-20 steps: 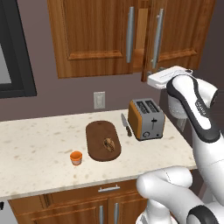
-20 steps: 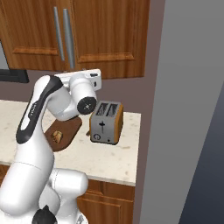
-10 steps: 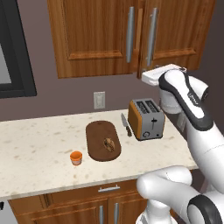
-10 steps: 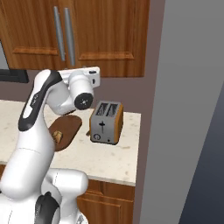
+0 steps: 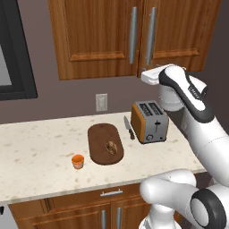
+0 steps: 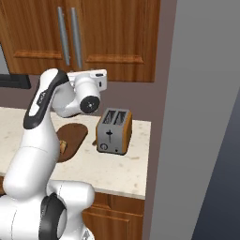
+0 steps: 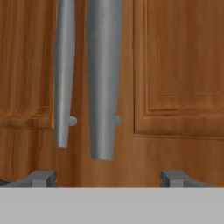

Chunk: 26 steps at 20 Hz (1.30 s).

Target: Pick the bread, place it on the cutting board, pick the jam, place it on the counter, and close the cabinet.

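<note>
Hand view: fingers [image 7: 107, 177] wide, facing cabinet [image 7: 175, 78] handles, right door slightly ajar; bread [image 5: 110, 146] on board [image 5: 100, 134], jam [image 5: 78, 161] on table [image 5: 36, 152].

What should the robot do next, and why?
Probably keep pushing the right cabinet door until it is shut. The left door looks shut and the right one still slightly ajar, with the two silver handles side by side, and the open fingers hold nothing. The bread lies on the cutting board and the jam stands on the counter, so little seems left.
</note>
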Tool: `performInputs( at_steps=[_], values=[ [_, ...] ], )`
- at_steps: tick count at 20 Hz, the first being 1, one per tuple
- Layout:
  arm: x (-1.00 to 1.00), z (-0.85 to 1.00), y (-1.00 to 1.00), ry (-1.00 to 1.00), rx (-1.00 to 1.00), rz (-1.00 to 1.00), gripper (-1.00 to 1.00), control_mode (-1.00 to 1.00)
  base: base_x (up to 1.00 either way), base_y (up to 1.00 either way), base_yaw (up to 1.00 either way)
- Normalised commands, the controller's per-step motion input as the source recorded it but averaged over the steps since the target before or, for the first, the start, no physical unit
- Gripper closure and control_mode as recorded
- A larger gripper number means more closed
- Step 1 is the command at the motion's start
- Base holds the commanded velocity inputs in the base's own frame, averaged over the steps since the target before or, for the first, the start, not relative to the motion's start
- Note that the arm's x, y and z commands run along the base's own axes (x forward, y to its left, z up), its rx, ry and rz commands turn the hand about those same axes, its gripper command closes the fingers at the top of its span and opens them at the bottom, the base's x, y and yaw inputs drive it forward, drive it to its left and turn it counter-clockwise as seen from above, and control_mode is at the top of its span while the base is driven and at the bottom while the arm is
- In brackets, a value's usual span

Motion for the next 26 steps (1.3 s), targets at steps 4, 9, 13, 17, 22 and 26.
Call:
performInputs(
  at_steps=[4,9,13,17,22,26],
  values=[
    [0.18,0.00,0.00,0.00,0.00,0.00,-1.00,-1.00,0.00,0.00,0.00],
    [0.17,0.00,0.00,0.00,0.00,0.00,-1.00,-1.00,0.00,0.00,0.00],
    [0.12,0.00,0.00,0.00,0.00,0.00,-1.00,-1.00,0.00,0.00,0.00],
    [0.13,0.00,0.00,0.00,0.00,0.00,-1.00,-1.00,0.00,0.00,0.00],
    [0.16,0.00,0.00,0.00,0.00,0.00,-1.00,-1.00,0.00,0.00,0.00],
    [0.09,0.00,0.00,0.00,0.00,0.00,-1.00,-1.00,0.00,0.00,0.00]
  ],
)
